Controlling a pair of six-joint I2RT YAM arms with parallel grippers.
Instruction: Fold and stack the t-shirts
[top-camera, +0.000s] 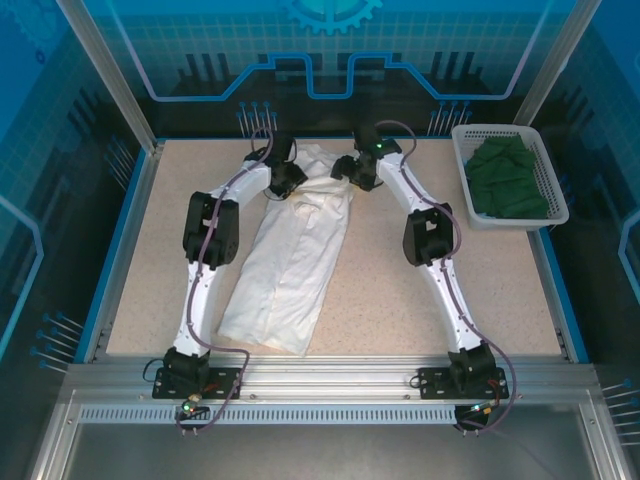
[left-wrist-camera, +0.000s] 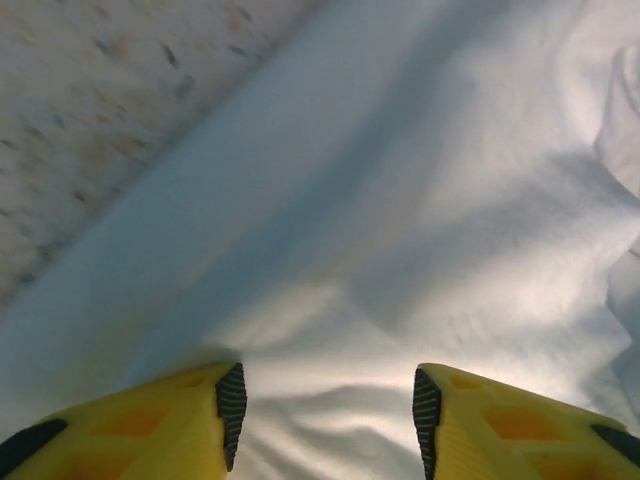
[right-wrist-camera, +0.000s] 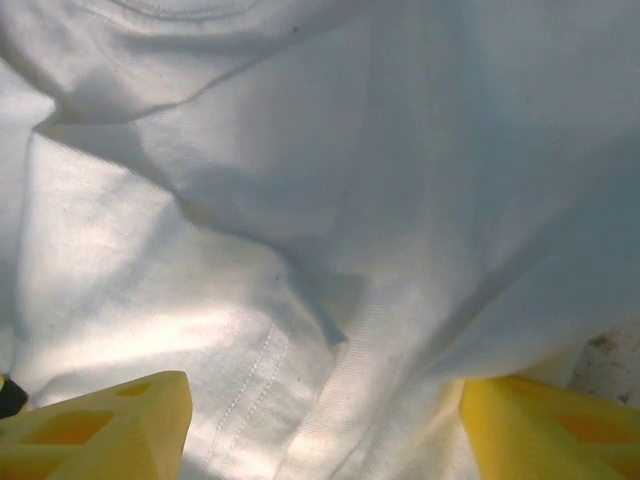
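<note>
**A:** Starting at the near edge, where is the white t-shirt (top-camera: 285, 270)?

**B:** It lies on the surface (top-camera: 420, 300) between the two arms. It is a long narrow strip. Its wide hem is near the arm bases and the strip runs away, a little to the right, toward the far side. I think it is narrow because the sides are already turned inward.

**A:** And the arms, why do they both reach so far?

**B:** Both work at the far end of the strip, where the cloth is bunched and wrinkled. The left end effector (top-camera: 288, 180) is over the left edge of that end. In its wrist view the yellow fingers (left-wrist-camera: 150, 425) stand apart with only flat cloth below them, so it is released and grasps nothing.

**A:** Is the right one the same?

**B:** Yes. The right end effector (top-camera: 352, 172) is at the right edge, its fingers even wider apart, with folds and a stitched seam under it. It is also released. In my judgement the two need to grip that end together and bring it toward the hem.

**A:** And the other shirt?

**B:** The green t-shirt (top-camera: 512, 180) waits crumpled in the basket (top-camera: 508, 222) at the far right corner, well apart. It is not yet folded, so nothing is stacked.
</note>
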